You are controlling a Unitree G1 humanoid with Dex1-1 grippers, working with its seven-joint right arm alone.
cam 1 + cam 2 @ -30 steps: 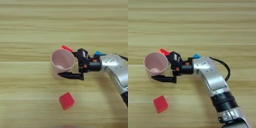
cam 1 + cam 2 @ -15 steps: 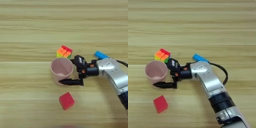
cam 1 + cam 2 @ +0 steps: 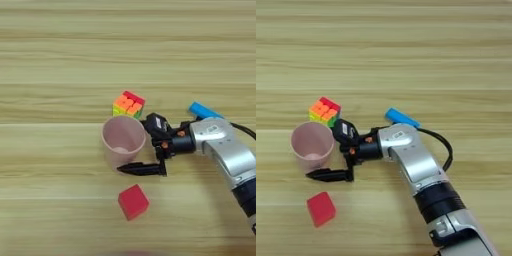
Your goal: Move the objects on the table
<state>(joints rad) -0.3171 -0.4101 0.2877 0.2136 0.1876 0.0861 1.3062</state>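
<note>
Left eye view: the pink cup now stands lower than it did a second ago, lowered onto the table, and that lowering has uncovered a multicoloured puzzle cube just beyond its far rim, where only a red corner peeked out before. The right gripper has its fingers spread wide around the cup's right wall, one at the rim, the other low along the near side; whether they actually press the wall is hard to judge here. The red cube sits near, just in front of the lower finger. The blue block lies on the table behind the forearm.

Right eye view: same story, cup upright at far left. The cup is standing still, so this move looks nearly done, with cube and block untouched.
</note>
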